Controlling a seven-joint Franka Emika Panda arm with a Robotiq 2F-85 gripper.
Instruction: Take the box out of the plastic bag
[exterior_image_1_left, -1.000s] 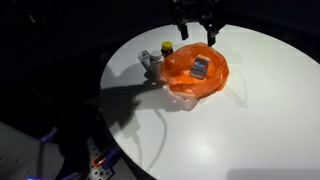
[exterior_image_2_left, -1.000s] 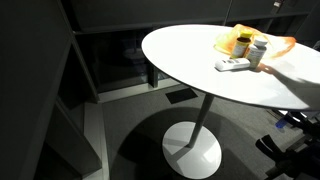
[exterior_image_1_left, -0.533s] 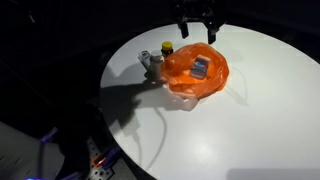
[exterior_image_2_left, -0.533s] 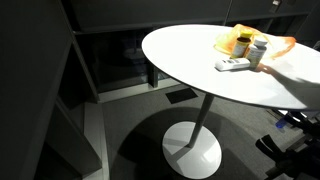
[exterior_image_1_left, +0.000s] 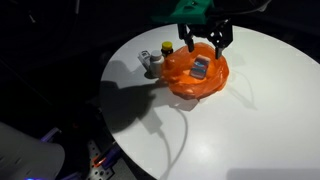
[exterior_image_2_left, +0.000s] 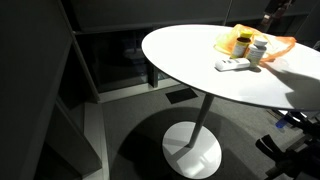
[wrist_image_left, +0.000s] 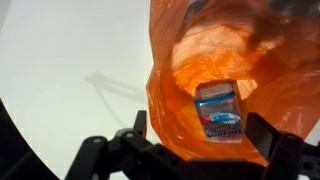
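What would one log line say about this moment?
black gripper: open, over bag | small blue-and-white box: lying inside crumpled orange plastic bag | box not yet gripped

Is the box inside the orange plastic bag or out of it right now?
Inside. In the wrist view the box lies within the orange plastic bag, with plastic surrounding it on every side.
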